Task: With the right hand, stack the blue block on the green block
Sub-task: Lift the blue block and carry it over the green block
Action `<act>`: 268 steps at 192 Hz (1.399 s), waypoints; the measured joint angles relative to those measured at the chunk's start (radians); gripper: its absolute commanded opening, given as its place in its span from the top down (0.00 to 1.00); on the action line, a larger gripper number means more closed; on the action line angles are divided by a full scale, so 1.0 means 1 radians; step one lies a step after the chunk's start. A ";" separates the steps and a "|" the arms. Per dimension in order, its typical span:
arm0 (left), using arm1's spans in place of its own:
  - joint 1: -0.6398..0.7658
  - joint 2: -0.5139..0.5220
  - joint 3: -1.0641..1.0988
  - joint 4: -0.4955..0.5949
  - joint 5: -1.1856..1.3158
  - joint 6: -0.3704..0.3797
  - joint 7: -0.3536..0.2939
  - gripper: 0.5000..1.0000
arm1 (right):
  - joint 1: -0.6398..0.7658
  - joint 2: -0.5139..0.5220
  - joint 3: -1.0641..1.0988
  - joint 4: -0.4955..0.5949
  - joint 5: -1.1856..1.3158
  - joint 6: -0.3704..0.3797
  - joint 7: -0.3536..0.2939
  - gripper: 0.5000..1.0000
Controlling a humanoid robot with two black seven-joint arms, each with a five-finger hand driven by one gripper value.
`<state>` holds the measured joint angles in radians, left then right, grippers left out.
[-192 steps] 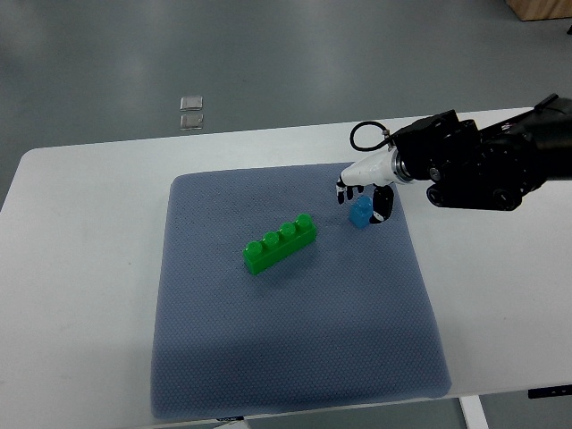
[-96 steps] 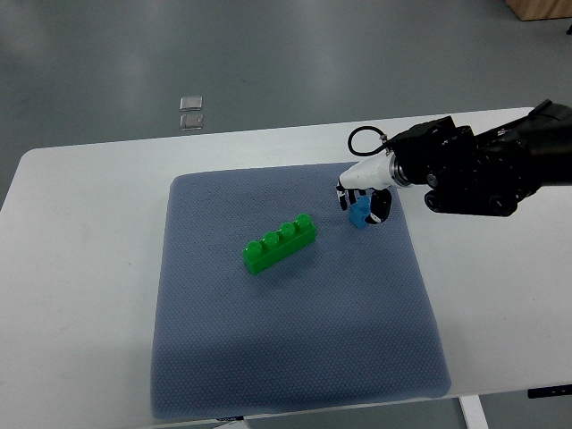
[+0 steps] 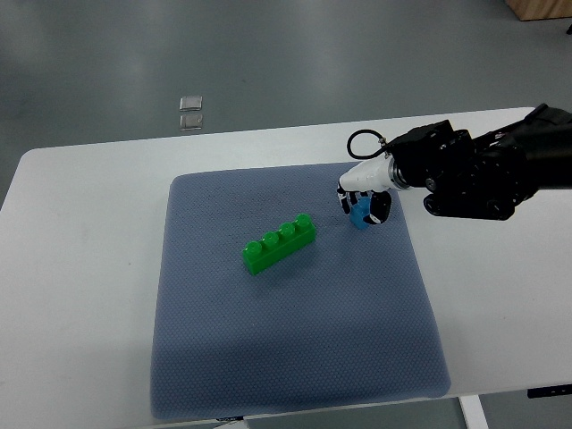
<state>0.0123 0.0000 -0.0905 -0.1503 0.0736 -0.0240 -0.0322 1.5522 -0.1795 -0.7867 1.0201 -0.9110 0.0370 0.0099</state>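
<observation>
Top view: the right hand (image 3: 362,198), reaching in from the picture's right edge on a black arm (image 3: 474,170), has closed down over the blue block (image 3: 360,215) near the far right part of the blue-grey mat (image 3: 295,357). A second ago the block showed almost whole between the fingers; half a second ago the hand had sunk lower around it; now much of it still shows beneath the white palm, with dark-tipped fingers (image 3: 344,203) on its left and a dark thumb on its right, clamped on it. The block itself lies where it lay before, on the mat, and whether it has left the cloth cannot be told. The wrist has drifted slightly toward the block and the forearm has shifted a little along with it.

The green block (image 3: 280,242), a long brick with four studs, lies aslant near the mat's middle, well apart from the hand and to its left, unmoved across all three moments. The mat covers part of the white table (image 3: 80,268). The left arm does not show.
</observation>
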 measured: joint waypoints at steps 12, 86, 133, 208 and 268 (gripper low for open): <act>0.000 0.000 0.000 0.000 0.000 0.000 0.000 0.00 | -0.001 0.000 0.000 0.000 0.000 0.000 0.000 0.76; 0.000 0.000 0.000 0.000 0.000 0.000 0.000 0.00 | -0.001 -0.001 0.000 0.000 -0.014 -0.006 0.004 0.77; 0.000 0.000 0.000 0.000 0.000 0.000 0.000 0.00 | 0.035 -0.020 -0.001 0.010 -0.006 -0.006 0.005 0.77; 0.000 0.000 0.000 0.000 0.000 0.000 0.000 0.00 | 0.227 -0.078 0.010 0.162 0.043 0.009 0.007 0.77; 0.000 0.000 0.000 0.000 0.000 0.000 0.000 0.00 | 0.389 -0.026 0.013 0.271 0.236 0.035 0.005 0.77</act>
<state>0.0123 0.0000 -0.0905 -0.1503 0.0736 -0.0244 -0.0322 1.9410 -0.2053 -0.7735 1.2915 -0.6752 0.0724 0.0149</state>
